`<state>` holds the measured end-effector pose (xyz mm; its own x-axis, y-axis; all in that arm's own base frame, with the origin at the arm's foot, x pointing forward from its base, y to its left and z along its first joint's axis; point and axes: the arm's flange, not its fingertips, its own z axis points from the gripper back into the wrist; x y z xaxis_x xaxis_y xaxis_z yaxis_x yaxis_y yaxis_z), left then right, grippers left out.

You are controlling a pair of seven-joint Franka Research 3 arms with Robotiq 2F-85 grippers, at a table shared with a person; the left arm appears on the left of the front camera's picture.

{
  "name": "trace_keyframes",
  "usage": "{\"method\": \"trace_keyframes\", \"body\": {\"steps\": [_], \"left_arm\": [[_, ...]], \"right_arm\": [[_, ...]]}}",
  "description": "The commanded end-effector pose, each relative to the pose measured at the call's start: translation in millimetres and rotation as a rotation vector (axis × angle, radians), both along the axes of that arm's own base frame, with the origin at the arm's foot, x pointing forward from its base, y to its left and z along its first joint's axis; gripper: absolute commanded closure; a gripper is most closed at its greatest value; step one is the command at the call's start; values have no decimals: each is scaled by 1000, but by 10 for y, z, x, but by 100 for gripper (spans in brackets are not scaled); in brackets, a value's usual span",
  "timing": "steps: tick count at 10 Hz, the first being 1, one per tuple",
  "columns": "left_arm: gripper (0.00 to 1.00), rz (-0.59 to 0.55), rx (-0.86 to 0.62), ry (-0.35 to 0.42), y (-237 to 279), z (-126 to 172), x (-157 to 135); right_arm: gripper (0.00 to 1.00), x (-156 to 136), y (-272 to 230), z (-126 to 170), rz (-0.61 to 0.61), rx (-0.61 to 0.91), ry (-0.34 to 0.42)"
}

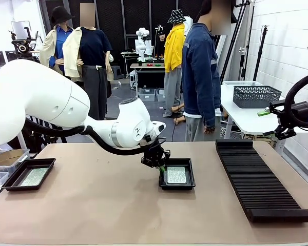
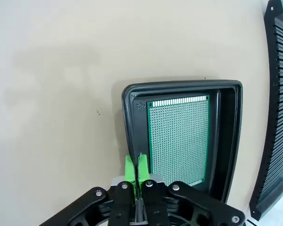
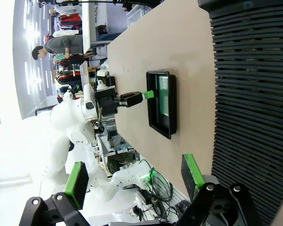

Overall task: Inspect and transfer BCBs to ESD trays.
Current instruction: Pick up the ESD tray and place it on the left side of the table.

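Note:
A glossy black ESD tray (image 1: pixel 191 179) sits mid-table with a speckled green BCB (image 1: pixel 176 175) flat on its floor. My left gripper (image 1: pixel 161 168) grips that tray's left rim. In the left wrist view its green pads (image 2: pixel 130 168) are closed on the thin rim, beside the BCB (image 2: pixel 179 139) in the tray (image 2: pixel 236 122). A second ESD tray (image 1: pixel 10 185) at the table's left edge holds another BCB (image 1: pixel 34 177). My right gripper (image 1: pixel 277 120) is raised at the far right; its fingers (image 3: pixel 77 183) stand wide apart and hold nothing.
A long black ribbed rack (image 1: pixel 259 177) lies along the right side of the table. A dark mesh basket (image 1: pixel 255 96) stands on a white table behind. A person in a denim jacket (image 1: pixel 200 72) stands at the far edge. Bare tabletop lies between the two trays.

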<state>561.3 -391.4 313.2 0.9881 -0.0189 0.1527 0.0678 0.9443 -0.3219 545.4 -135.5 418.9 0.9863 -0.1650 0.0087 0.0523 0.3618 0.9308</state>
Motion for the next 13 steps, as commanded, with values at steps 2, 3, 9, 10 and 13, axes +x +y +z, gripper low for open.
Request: {"method": "trace_keyframes", "body": {"steps": [2, 3, 9, 10, 13], "left_arm": [[100, 4, -1, -16, 15, -21, -3], [100, 4, -1, -16, 15, -21, -3], [100, -4, -3, -13, 156, 119, -55], [100, -7, -5, -7, 233, 141, -83], [100, -20, 14, -19, 442, 224, -213]], "right_arm": [[0, 18, -12, 1, 11, 6, -8], [0, 18, -12, 1, 11, 6, -8], [0, 18, -12, 1, 11, 6, -8], [0, 18, -12, 1, 11, 6, -8], [0, 18, -12, 1, 11, 6, -8]]}}
